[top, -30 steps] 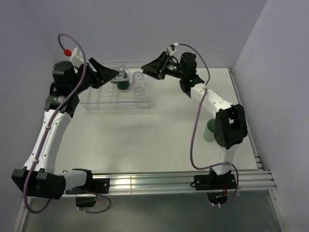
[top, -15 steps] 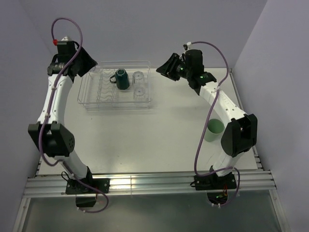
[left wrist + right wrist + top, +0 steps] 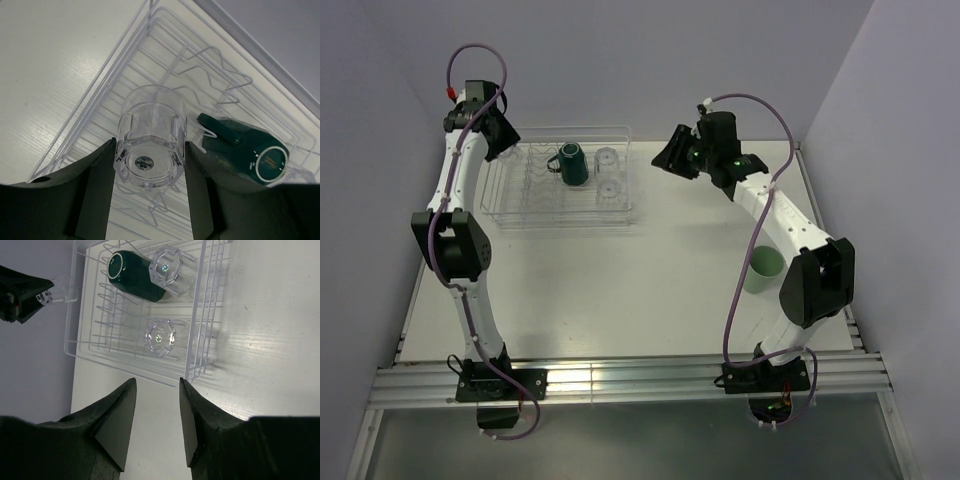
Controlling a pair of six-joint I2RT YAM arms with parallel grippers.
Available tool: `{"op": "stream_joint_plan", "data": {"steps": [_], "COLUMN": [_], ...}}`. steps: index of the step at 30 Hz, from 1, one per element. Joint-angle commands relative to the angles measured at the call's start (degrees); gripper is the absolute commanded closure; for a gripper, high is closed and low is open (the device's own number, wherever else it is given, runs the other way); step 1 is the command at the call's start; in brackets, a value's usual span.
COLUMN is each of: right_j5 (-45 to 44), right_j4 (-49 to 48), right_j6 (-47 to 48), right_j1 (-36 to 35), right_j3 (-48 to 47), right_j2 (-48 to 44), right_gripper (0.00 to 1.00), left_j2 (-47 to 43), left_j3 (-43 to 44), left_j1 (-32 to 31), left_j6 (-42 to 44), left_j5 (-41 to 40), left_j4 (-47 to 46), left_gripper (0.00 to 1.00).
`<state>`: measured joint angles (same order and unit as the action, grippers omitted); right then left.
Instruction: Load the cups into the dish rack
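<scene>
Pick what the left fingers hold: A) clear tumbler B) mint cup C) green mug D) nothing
A: in the left wrist view the left fingers press both sides of a clear tumbler, with the rack behind it; the mug lies in the rack.

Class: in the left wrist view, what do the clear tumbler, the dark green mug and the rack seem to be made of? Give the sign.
The clear tumbler: glass or hard clear plastic; see-through, thick faceted base, glints.
The dark green mug: probably glazed ceramic; opaque, smooth gloss.
The dish rack: thin pale rods, coated wire or clear plastic; bent, shiny, unclear which.
</scene>
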<state>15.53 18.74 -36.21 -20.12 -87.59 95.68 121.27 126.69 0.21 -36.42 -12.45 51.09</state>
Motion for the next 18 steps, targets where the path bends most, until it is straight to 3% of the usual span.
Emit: {"op": "stream_joint_plan", "data": {"steps": [1,18], "right_j5": [-1.12,-1.91], "right_j4": [0.15,1.03], "right_j6": [2.10,2.81], "right_j1": [-0.80,-2.73], "right_j3": [-0.12,-1.53], "right_j2": [-3.13,-1.37], "right_gripper": [0.53,0.53], "left_j2": [0.81,5.90], "left_j3": [1.11,-3.65], "left_j1": [1.37,2.17], "left_j6": [1.00,1.53], "left_j5": [-2.33,-1.09], "left_j4": [-0.28,-2.93], "left_gripper": [1.00,1.00]}}
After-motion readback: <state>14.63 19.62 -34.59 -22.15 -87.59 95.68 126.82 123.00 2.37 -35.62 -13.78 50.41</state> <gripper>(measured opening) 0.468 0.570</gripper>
